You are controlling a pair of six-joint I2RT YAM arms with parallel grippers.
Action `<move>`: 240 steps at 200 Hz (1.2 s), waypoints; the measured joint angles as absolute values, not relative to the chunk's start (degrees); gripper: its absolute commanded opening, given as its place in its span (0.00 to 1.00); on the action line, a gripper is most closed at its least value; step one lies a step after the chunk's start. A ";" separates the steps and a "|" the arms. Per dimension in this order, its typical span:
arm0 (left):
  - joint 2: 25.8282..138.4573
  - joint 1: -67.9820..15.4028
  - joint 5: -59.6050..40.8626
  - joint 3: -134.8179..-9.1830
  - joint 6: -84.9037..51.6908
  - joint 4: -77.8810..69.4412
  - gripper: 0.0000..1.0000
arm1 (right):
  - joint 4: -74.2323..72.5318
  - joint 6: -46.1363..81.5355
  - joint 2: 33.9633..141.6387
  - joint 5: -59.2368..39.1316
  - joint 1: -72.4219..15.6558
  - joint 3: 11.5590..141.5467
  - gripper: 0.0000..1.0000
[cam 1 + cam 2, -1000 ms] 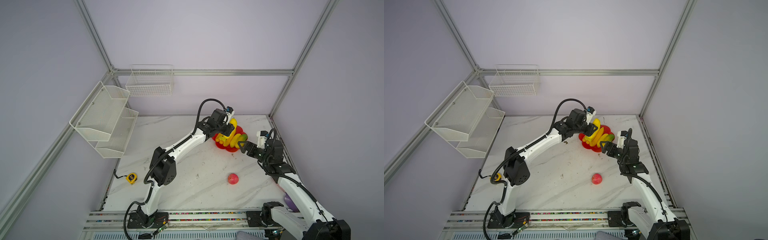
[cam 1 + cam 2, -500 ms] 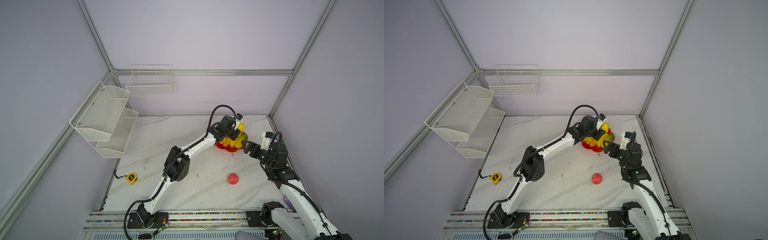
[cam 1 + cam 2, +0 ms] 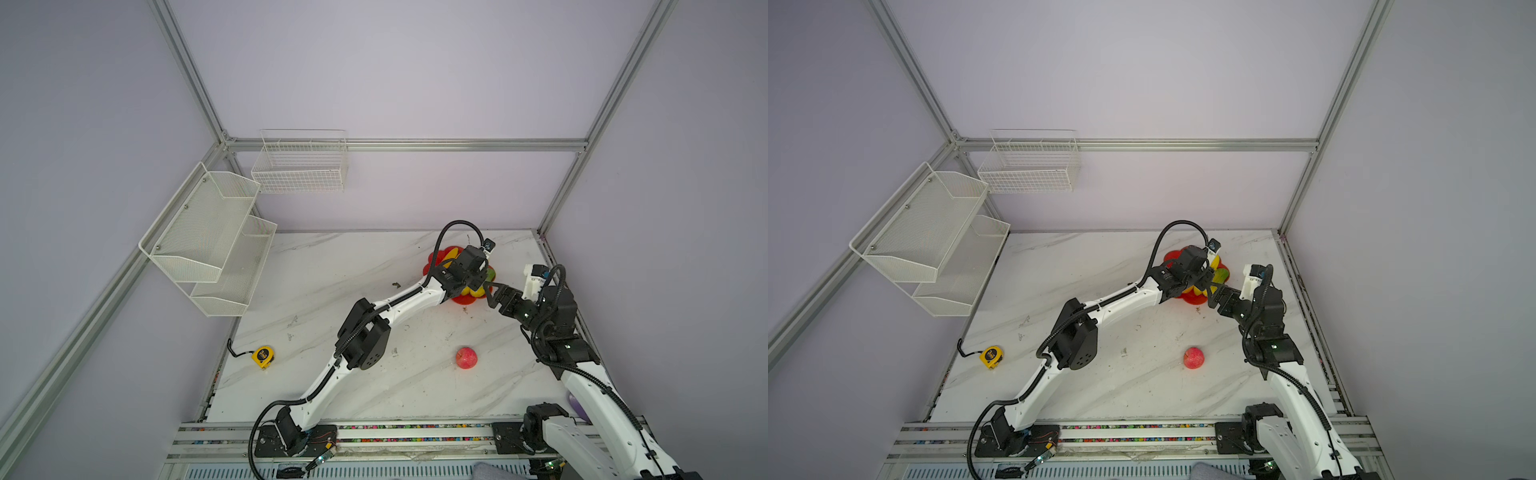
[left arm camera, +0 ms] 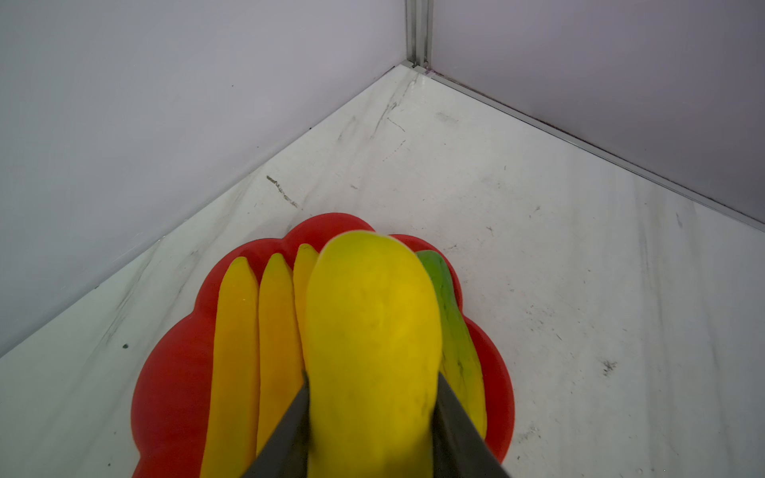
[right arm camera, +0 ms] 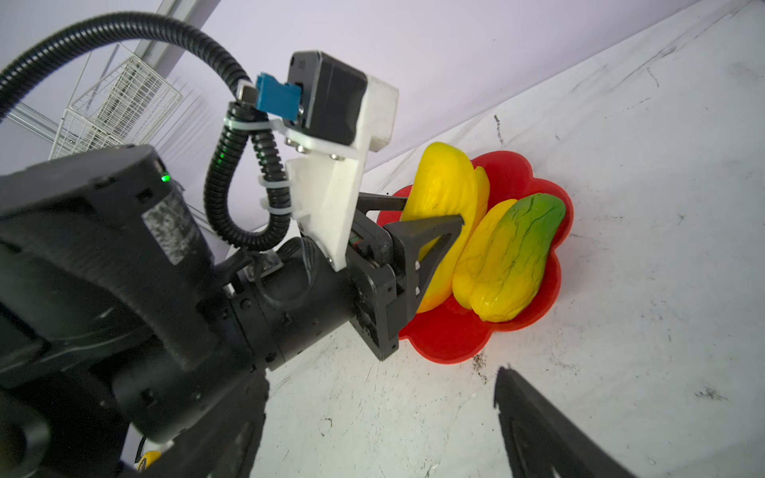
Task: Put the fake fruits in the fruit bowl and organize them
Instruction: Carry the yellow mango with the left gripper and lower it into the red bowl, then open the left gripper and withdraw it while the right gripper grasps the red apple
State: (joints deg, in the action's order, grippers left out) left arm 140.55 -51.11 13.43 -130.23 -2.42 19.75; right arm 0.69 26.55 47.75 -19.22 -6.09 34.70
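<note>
Fruit bowl largely hidden under left claw, both top views.

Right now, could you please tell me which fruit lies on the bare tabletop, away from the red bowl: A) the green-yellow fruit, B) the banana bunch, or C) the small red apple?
C: the small red apple sits alone on the tabletop, apart from the red bowl holding the other two.

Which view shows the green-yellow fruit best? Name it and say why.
The right wrist view: the green-yellow fruit lies whole and close in the fruit bowl. The left wrist view shows only a strip behind the held yellow fruit; both top views show a small speck.
</note>
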 measured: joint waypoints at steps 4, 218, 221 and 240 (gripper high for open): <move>140.55 -51.07 13.85 -130.17 -2.90 19.66 0.39 | 0.69 26.55 47.64 -19.22 -6.09 34.70 0.89; 141.75 -51.18 16.53 -127.42 -6.02 18.28 0.49 | 0.69 26.52 47.24 -19.99 -6.09 34.48 0.89; 141.73 -51.18 16.53 -127.28 -5.91 18.11 0.49 | 0.69 26.52 47.27 -19.94 -6.09 34.48 0.89; 140.94 -51.18 16.60 -125.54 -4.93 17.87 0.53 | 0.84 26.59 48.18 -18.94 -6.09 34.48 0.89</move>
